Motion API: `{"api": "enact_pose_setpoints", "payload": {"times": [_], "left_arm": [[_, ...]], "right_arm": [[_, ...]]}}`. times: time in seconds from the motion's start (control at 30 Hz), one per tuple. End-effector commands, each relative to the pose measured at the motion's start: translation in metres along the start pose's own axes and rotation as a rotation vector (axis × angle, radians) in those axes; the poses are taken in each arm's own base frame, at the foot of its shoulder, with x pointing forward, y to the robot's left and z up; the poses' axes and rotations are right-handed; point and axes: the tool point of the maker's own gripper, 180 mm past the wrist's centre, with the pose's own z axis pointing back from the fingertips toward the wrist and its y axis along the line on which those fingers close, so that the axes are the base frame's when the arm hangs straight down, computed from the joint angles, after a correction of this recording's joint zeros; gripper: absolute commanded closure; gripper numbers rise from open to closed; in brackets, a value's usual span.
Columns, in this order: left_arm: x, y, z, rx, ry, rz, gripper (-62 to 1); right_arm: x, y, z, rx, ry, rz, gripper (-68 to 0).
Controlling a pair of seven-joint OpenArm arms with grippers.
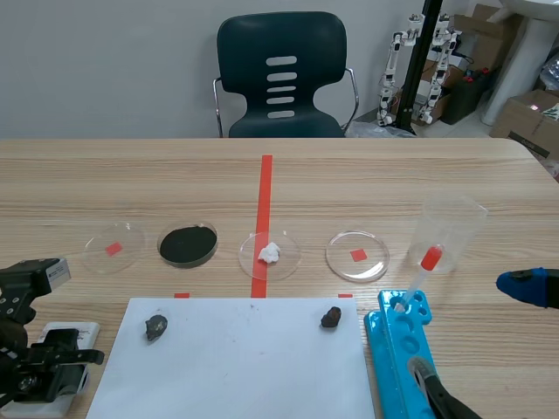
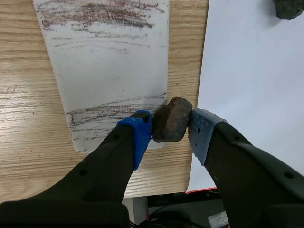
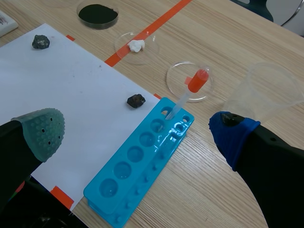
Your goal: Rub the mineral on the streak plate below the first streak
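In the left wrist view my left gripper [image 2: 171, 126] is shut on a dark brown mineral [image 2: 172, 120]. The mineral rests against the near edge of the white streak plate [image 2: 109, 61], at the end of a grey-brown streak [image 2: 114, 111]. An older, broader streak [image 2: 99, 12] lies at the plate's far end. In the scene view the left gripper [image 1: 39, 367] sits low at the table's front left over the plate [image 1: 70, 336]. My right gripper [image 3: 137, 135] is open and holds nothing, hovering over the table by the blue tray [image 3: 142, 161].
Two more minerals [image 1: 156, 327] [image 1: 331, 317] lie on the white paper [image 1: 231, 367]. Behind it stand several petri dishes, one with black powder [image 1: 188, 244] and one with a white lump [image 1: 269, 253]. A pipette [image 1: 424, 266] leans in the blue tray [image 1: 397, 349] beside a plastic cup [image 1: 450, 231].
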Motion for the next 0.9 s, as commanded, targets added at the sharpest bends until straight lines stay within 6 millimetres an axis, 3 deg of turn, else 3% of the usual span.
{"api": "enact_pose_setpoints", "payload": {"times": [0.0,0.27,0.4,0.63,0.77,0.87], "left_arm": [[0.003,0.004,0.002,0.023,-0.009,-0.01,-14.5],[-0.004,0.046,0.008,0.261,0.028,-0.007,-14.5],[-0.002,0.042,0.007,0.24,0.019,0.0,-14.5],[0.004,0.006,0.002,0.036,-0.017,-0.004,-14.5],[0.004,0.008,0.002,0.047,-0.016,-0.007,-14.5],[0.0,0.025,0.003,0.145,0.005,-0.001,-14.5]], "right_arm": [[0.006,-0.003,-0.001,-0.008,-0.026,0.001,-64.7],[0.006,-0.003,-0.001,-0.008,-0.026,0.001,-64.7],[0.006,-0.003,-0.001,-0.008,-0.026,0.001,-64.7],[0.006,-0.003,-0.001,-0.008,-0.026,0.001,-64.7],[0.006,-0.003,-0.001,-0.008,-0.026,0.001,-64.7],[0.006,-0.003,-0.001,-0.008,-0.026,0.001,-64.7]]}}
